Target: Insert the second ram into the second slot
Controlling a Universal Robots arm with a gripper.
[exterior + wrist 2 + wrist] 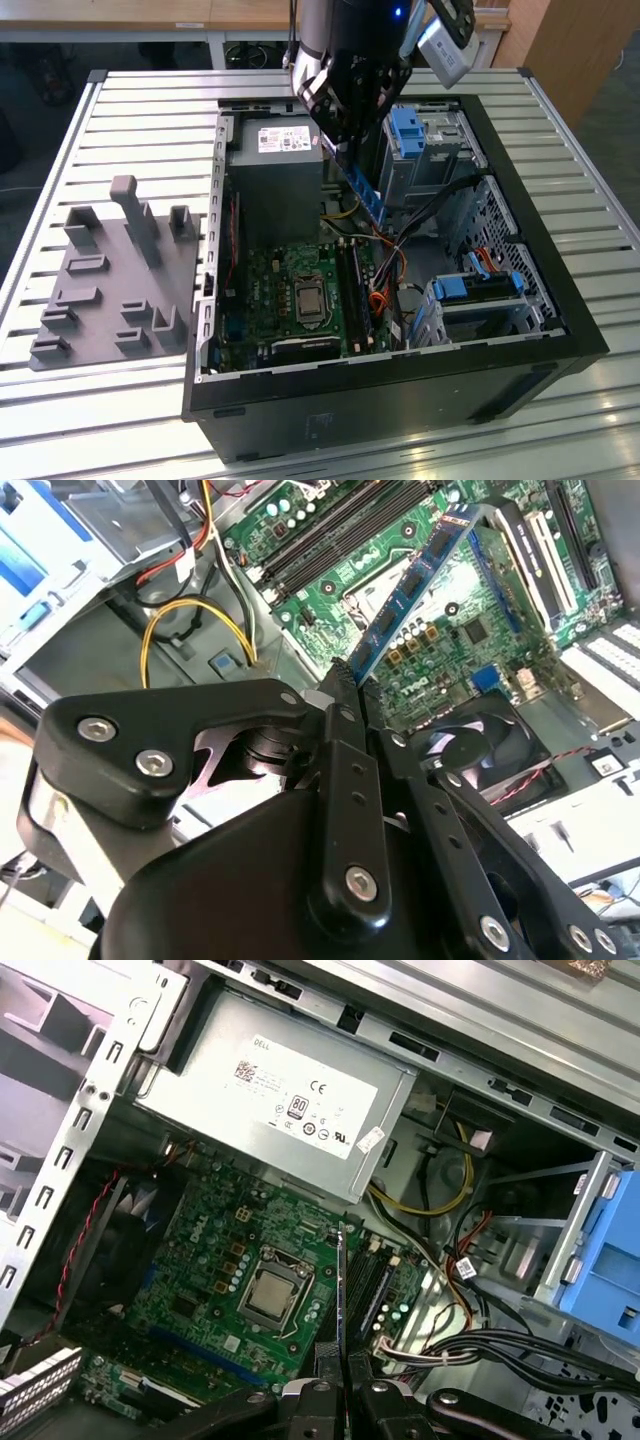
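The black claw [342, 140] is pinched on the middle of the thin, flat blue circuit-board memory stick [415, 580]. The stick hangs slanted in the air above the green motherboard [200, 1260] inside the open black computer case [400, 400], apart from the long black memory slots [340, 530]. Risk: held by its middle and slanted, the stick could meet a slot askew and jam, or pivot in the grip. Its contact edge, the slot latches and which slot lies beneath cannot be made out.
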